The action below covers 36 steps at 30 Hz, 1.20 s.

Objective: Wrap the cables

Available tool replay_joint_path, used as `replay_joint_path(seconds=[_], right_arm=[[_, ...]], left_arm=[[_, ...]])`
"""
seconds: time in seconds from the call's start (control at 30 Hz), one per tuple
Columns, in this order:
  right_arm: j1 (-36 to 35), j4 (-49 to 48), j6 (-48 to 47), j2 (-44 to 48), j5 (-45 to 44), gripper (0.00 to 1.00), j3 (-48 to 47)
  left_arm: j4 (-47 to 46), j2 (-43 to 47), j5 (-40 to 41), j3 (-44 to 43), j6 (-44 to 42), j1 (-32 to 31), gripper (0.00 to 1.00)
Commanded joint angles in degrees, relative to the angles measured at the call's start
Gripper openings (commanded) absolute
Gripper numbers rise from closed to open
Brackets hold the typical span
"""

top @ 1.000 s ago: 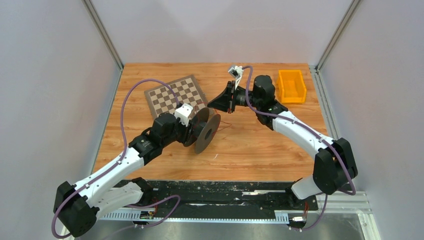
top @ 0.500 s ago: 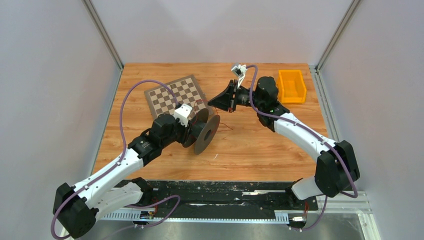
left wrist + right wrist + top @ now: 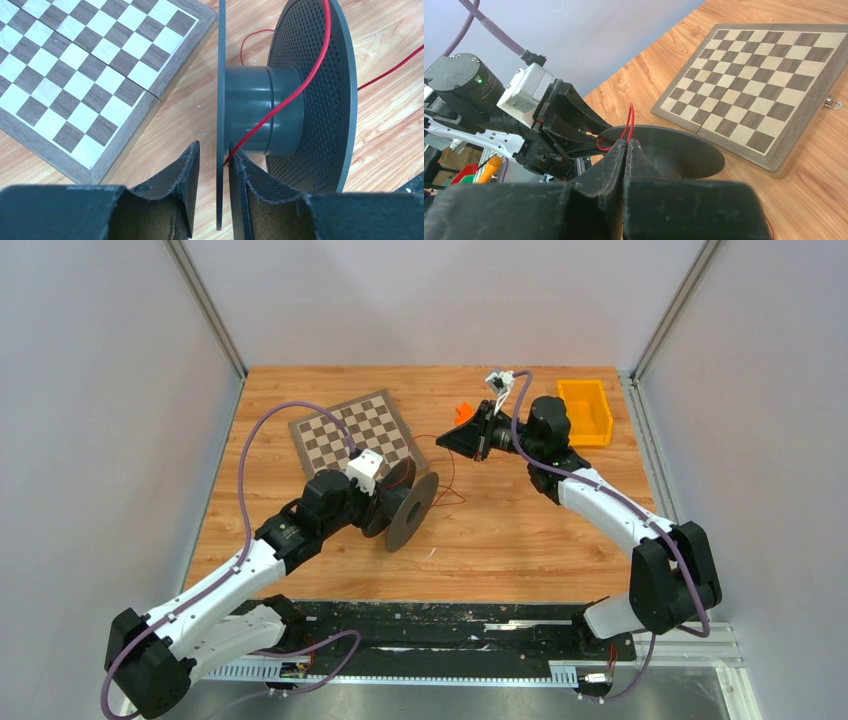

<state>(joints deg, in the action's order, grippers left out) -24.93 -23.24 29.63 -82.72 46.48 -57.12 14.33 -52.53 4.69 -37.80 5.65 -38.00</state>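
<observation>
The cables are one thin red wire (image 3: 295, 92) that crosses the grey core of a dark spool (image 3: 262, 112) and trails onto the wood (image 3: 447, 475). The spool (image 3: 405, 502) stands on edge in mid-table. My left gripper (image 3: 214, 147) straddles the spool's near flange. Its right finger (image 3: 245, 172) lies against the flange where the wire ends, and its left finger (image 3: 187, 167) stands a small gap off. My right gripper (image 3: 442, 442) is raised behind the spool, shut on the wire (image 3: 630, 120), which comes out of its tips (image 3: 628, 141).
An open chessboard (image 3: 350, 433) lies left of the spool, close to my left wrist. An orange bin (image 3: 584, 412) sits at the back right corner. A small orange object (image 3: 463, 412) shows just behind my right gripper. Grey walls close in three sides.
My right gripper has moved right and back with the wire, uncovering the small orange object. My left jaws have narrowed around the flange. The spool has stayed put.
</observation>
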Motion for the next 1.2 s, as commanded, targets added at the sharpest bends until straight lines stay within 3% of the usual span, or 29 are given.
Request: replay_joint_path(seconds=[0.0, 0.4, 0.67, 0.87, 1.03, 1.17], right_arm=[[1.31, -3.68, 1.50, 2.45, -0.14, 0.00, 0.97], [3.16, -4.94, 2.51, 2.67, 1.08, 0.00, 2.35], [3.30, -4.08, 0.24, 1.21, 1.07, 0.00, 3.92], [5.03, 1.63, -7.84, -4.10, -0.74, 0.02, 3.25], [5.00, 8.03, -13.84, -9.10, 1.43, 0.20, -0.21], [4.27, 4.33, -14.92, -6.16, 5.16, 0.46, 3.36]], left_arm=[[-1.67, 1.07, 0.75, 0.09, -0.61, 0.03, 0.35], [-1.80, 0.37, 1.97, -0.16, -1.05, 0.03, 0.29], [-2.62, -0.18, 0.73, -0.70, -1.02, 0.02, 0.02], [1.74, -0.52, 2.93, -3.95, 3.11, 0.03, 0.00], [11.29, -0.93, 10.45, -11.79, 13.04, 0.07, 0.00], [17.03, -1.66, 11.97, -16.09, 17.71, 0.03, 0.00]])
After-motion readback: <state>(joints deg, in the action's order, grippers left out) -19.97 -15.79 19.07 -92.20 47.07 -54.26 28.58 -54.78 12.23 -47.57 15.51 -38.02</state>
